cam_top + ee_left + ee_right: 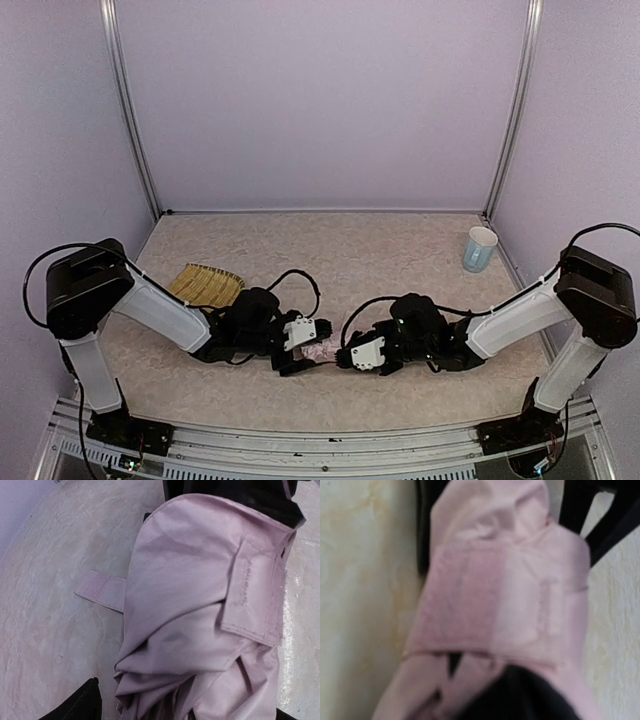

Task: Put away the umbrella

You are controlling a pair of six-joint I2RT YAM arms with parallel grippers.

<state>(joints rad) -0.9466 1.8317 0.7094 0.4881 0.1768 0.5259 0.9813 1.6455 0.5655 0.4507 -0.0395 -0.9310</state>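
Both of my grippers sit low at the front middle of the table (340, 250), the left gripper (303, 347) and right gripper (347, 357) at opposite ends of the bundled umbrella (322, 352) lying there. Pink fabric fills both wrist views, but only the right gripper seems clamped on it; the left is open.

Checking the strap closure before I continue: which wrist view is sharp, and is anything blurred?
Left wrist: umbrella and strap tab sharp, stitching readable. Right wrist: out of focus, pink fabric edges smeared. Top external: evenly lit, no glare, umbrella too small for detail.
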